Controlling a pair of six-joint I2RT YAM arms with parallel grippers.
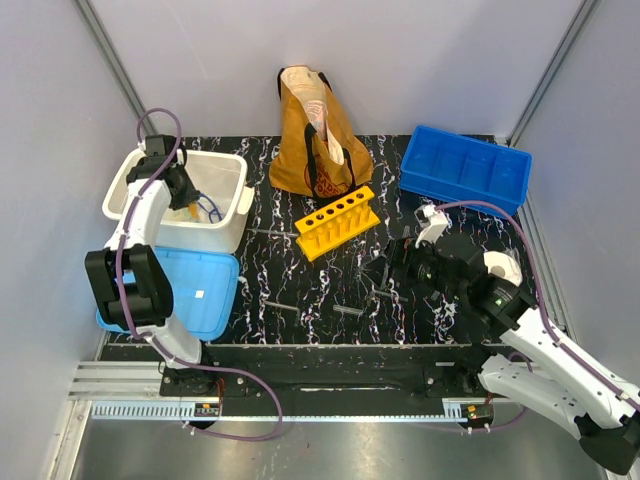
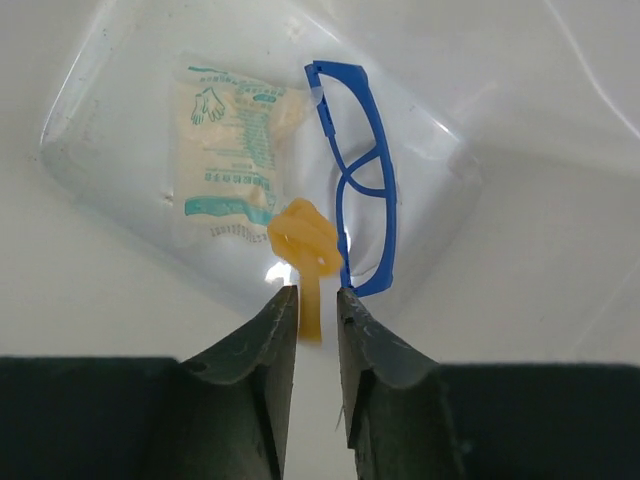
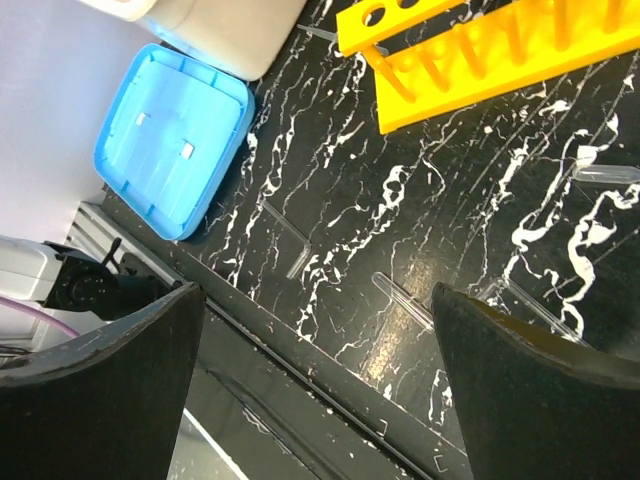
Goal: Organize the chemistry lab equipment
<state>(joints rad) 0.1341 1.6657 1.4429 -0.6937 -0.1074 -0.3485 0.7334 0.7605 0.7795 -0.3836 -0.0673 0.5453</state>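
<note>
Chemistry lab equipment, partly sorted: yellow rack (image 1: 338, 222) at mid-bench, with clear tubes (image 3: 402, 297) lying loose on the bench (image 1: 260, 270) in front of it. A glove packet (image 2: 225, 150) and blue safety glasses (image 2: 360, 180) lie inside the white bin (image 1: 232, 160). The left hand (image 2: 318, 300), fingers narrowly apart over the bin, brackets an amber piece (image 2: 305, 240); whether it is pinched cannot be told. The right hand (image 3: 312, 300) is spread wide above the tubes, holding nothing. Likely hazards: the soft amber piece clinging to one finger, or a flat, round tube rolling away or slipping from closing fingers.
</note>
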